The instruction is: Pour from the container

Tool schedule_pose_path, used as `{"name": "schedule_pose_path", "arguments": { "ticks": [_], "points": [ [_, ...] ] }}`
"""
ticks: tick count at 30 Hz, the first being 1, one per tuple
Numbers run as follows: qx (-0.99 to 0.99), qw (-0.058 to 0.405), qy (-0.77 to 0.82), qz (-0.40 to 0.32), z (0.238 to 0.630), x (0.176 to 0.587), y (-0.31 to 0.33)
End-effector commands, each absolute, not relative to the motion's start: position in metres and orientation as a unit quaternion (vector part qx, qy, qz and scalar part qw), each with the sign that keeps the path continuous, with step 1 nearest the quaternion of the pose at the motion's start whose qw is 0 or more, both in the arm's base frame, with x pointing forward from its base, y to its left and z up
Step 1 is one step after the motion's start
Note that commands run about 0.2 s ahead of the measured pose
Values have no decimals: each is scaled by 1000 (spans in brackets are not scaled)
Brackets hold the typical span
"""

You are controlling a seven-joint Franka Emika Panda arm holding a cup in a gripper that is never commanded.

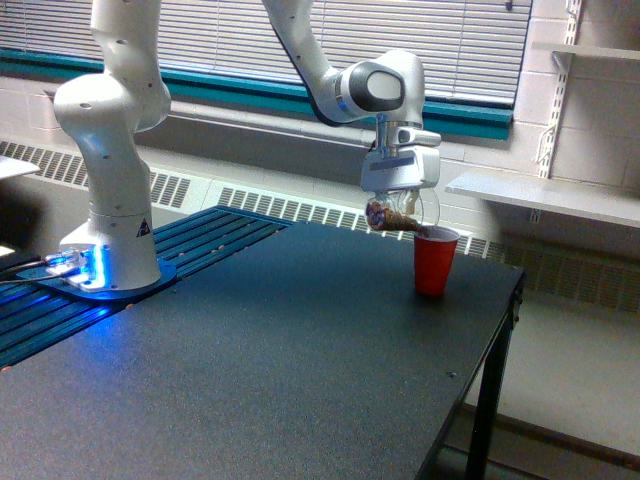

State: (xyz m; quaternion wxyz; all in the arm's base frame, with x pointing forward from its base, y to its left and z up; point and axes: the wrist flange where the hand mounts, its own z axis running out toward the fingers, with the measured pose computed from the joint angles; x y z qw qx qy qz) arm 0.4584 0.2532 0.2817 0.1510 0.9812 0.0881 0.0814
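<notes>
Gripping the clear cup (397,215) in a closed end effector (398,197) — light, rigid, likely slippery; best held by body — tilted over the red cup (435,261).

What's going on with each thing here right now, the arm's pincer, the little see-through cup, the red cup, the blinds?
Pincer: shut on the clear cup, pointing sideways.
Clear cup: held in the air, tipped toward the red cup, brown contents inside.
Red cup: upright on the table, open top; fill level cannot be seen.
Table: dark top, carrying the red cup.
Window blinds: lowered.
</notes>
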Motion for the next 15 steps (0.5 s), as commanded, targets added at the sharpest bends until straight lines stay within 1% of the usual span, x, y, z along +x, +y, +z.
{"name": "schedule_pose_path", "arguments": {
  "ticks": [1, 15],
  "points": [
    [978, 159, 110, 84, 288, 459, 262],
    [974, 172, 126, 74, 292, 459, 264]
  ]
}}
